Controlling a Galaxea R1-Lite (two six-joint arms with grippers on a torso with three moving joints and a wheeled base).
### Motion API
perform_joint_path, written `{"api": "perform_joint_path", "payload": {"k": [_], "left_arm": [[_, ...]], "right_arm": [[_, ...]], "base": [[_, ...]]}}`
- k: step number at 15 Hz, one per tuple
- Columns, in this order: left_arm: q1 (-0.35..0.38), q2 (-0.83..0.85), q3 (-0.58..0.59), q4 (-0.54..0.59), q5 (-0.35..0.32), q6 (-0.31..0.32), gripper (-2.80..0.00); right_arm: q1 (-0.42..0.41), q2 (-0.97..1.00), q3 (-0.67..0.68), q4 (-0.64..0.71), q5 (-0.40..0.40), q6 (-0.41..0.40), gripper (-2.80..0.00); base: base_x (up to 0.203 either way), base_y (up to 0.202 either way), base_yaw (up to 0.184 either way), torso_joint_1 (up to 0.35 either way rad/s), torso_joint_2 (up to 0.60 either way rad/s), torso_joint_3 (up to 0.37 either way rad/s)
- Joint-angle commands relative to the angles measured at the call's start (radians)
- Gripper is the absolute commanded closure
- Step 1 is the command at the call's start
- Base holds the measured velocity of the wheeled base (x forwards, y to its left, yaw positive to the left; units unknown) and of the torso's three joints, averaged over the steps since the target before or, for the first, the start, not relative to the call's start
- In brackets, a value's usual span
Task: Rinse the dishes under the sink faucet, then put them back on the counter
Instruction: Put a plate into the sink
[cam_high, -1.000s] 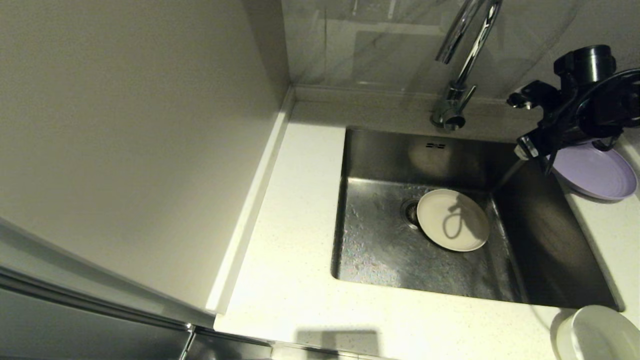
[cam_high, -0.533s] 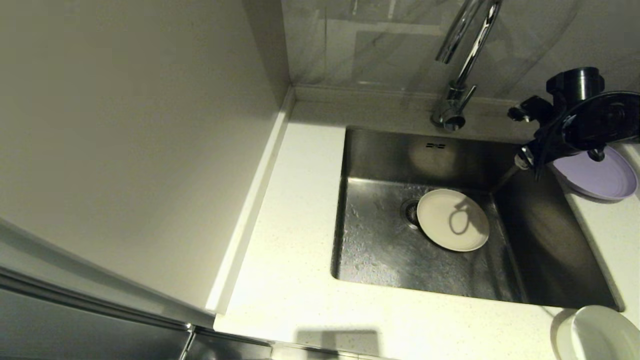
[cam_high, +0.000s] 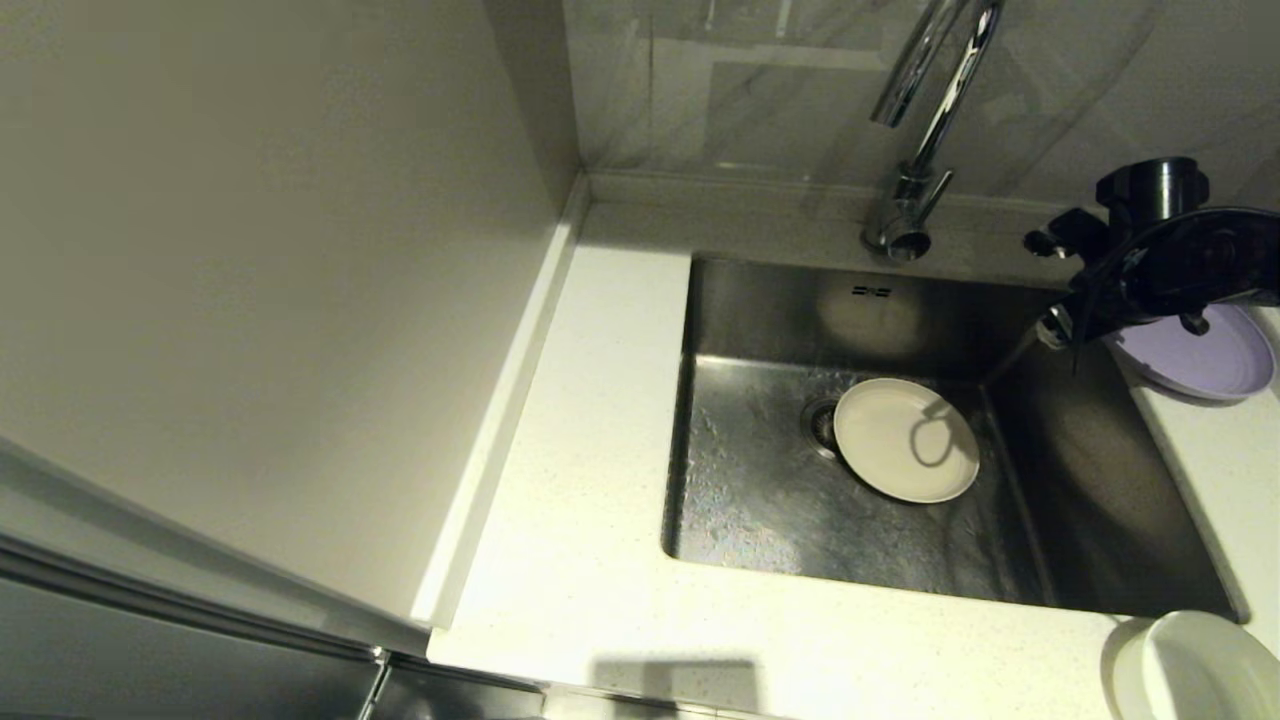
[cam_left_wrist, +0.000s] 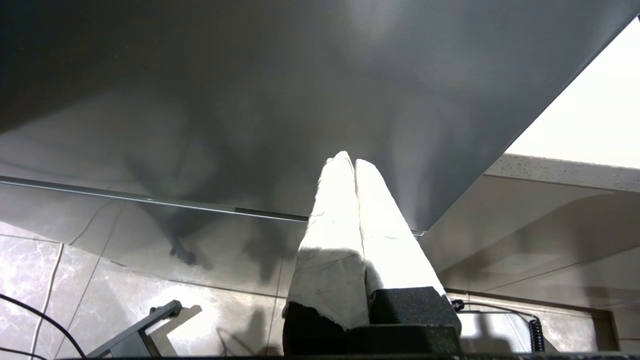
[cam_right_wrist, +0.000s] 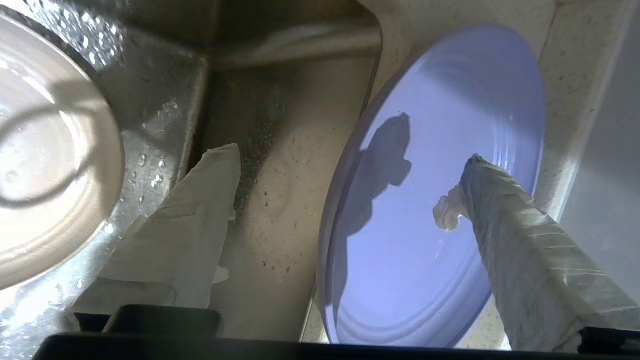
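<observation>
Three dishes: we are seeing them well apart from one another, one in the basin and two out on the stone.
Lilac plate (cam_high: 1205, 362): we are finding it lying on the counter (cam_high: 590, 470) at the far right, its near rim overhanging the sink's right edge a little; the right wrist view (cam_right_wrist: 440, 200) is showing that overhang plainly.
Cream plate (cam_high: 905, 440): we are seeing it lying flat on the sink (cam_high: 770, 500) floor, just right of the drain (cam_high: 822, 425) and partly covering it, close to the foot of the right wall.
White bowl (cam_high: 1195, 665): we are finding it on the counter at the near right corner, partly cut by the frame.
Right gripper (cam_right_wrist: 345, 185): we are holding it over the sink's far right corner with the fingers spread wide and nothing between them; one finger (cam_right_wrist: 200, 210) is hanging over the basin wall, the other (cam_right_wrist: 515, 235) over the lilac plate.
Left gripper (cam_left_wrist: 352, 167): we are keeping it parked low beside the cabinet, fingers pressed together, gripping nothing.
Sink faucet (cam_high: 915, 130): we are seeing it standing behind the back edge, spout curving over the basin.
Open room: we are seeing the left half of the basin floor bare and wet, and a broad strip of counter left of the sink running to the raised side edge.
</observation>
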Motion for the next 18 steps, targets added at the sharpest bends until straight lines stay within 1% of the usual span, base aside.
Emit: {"api": "perform_joint_path", "payload": {"k": [1,8,14,16,18], "left_arm": [[0.000,-0.003,0.000,0.000,0.000,-0.001,0.00],[0.000,-0.003,0.000,0.000,0.000,-0.001,0.00],[0.000,-0.003,0.000,0.000,0.000,-0.001,0.00],[0.000,-0.003,0.000,0.000,0.000,-0.001,0.00],[0.000,-0.003,0.000,0.000,0.000,-0.001,0.00]], "right_arm": [[-0.007,0.009,0.001,0.001,-0.003,-0.003,0.00],[-0.009,-0.023,0.001,0.003,-0.003,-0.003,0.00],[0.003,-0.097,0.001,0.007,0.004,-0.003,0.00],[0.020,-0.146,0.022,0.013,0.014,-0.002,0.00],[0.048,-0.221,0.103,0.016,0.045,-0.002,0.00]], "base": [[0.000,0.000,0.000,0.000,0.00,0.000],[0.000,0.000,0.000,0.000,0.00,0.000],[0.000,0.000,0.000,0.000,0.00,0.000],[0.000,0.000,0.000,0.000,0.00,0.000],[0.000,0.000,0.000,0.000,0.00,0.000]]}}
